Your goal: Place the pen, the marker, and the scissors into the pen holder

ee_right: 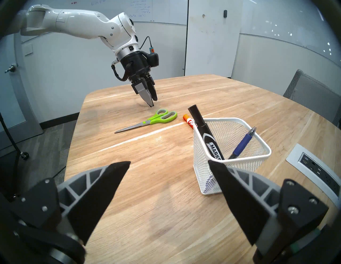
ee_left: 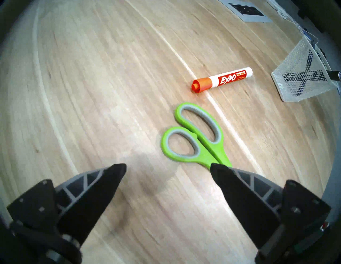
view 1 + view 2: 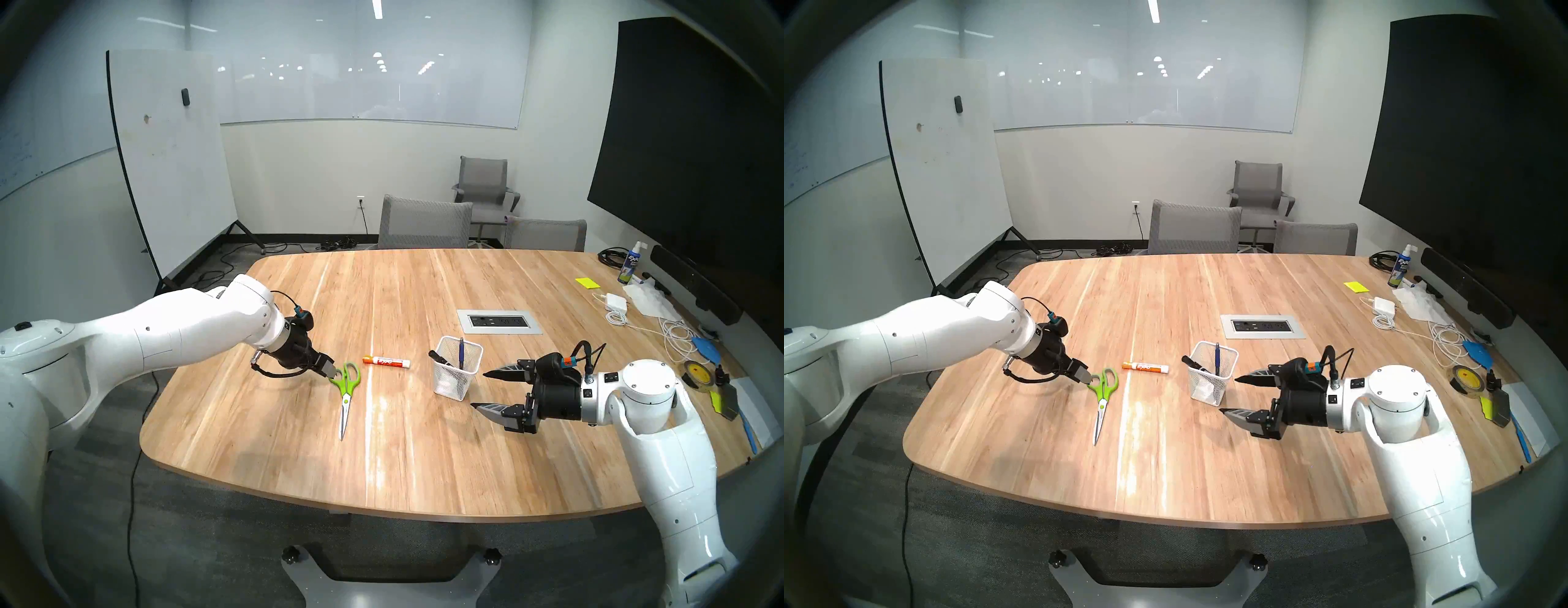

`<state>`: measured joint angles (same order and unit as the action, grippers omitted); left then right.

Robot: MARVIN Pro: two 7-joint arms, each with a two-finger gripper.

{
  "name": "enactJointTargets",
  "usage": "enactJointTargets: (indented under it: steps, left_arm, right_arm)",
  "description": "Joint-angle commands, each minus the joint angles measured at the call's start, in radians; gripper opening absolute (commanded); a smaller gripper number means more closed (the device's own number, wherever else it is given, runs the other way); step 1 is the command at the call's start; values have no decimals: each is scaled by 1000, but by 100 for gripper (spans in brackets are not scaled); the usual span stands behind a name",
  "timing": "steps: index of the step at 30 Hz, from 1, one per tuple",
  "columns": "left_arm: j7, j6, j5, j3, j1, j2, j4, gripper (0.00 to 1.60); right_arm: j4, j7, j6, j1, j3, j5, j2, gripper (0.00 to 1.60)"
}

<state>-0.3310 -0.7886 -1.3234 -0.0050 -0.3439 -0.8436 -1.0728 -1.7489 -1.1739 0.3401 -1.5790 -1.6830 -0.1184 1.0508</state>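
Note:
Lime-green-handled scissors [image 3: 348,388] [image 2: 193,136] lie flat on the wooden table, blades toward the near edge. My left gripper [image 3: 333,375] [image 2: 168,166] hovers open just left of the handles, one fingertip over the handle neck, holding nothing. An orange-capped marker [image 3: 387,362] [image 2: 223,79] lies between the scissors and the white mesh pen holder [image 3: 456,382] [image 1: 227,119]. Inside the holder stand a blue pen [image 3: 461,352] [image 1: 241,145] and a black marker [image 3: 439,358] [image 1: 204,132]. My right gripper [image 3: 478,389] [image 1: 168,163] is open and empty just right of the holder.
A grey power-outlet panel [image 3: 499,321] is set into the table behind the holder. Along the right edge lie a spray bottle [image 3: 630,263], a charger with white cables [image 3: 615,299] and a tape roll [image 3: 695,371]. Grey chairs [image 3: 424,220] stand at the far edge.

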Motion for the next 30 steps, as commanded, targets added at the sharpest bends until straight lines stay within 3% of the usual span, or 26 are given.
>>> enactJointTargets:
  steps: [1, 16, 30]
  left_arm:
    - [-13, -11, 15, -4, 37, -65, 45, 160]
    - [-53, -36, 61, 2, 52, -129, 128, 160]
    - [-103, -98, 124, 53, 71, -192, 215, 160]
  right_arm:
    - [-15, -1, 2, 10, -3, -4, 1, 160]
    - [-15, -1, 2, 10, -3, -4, 2, 160]
    - [-15, -1, 2, 10, -3, -3, 2, 160]
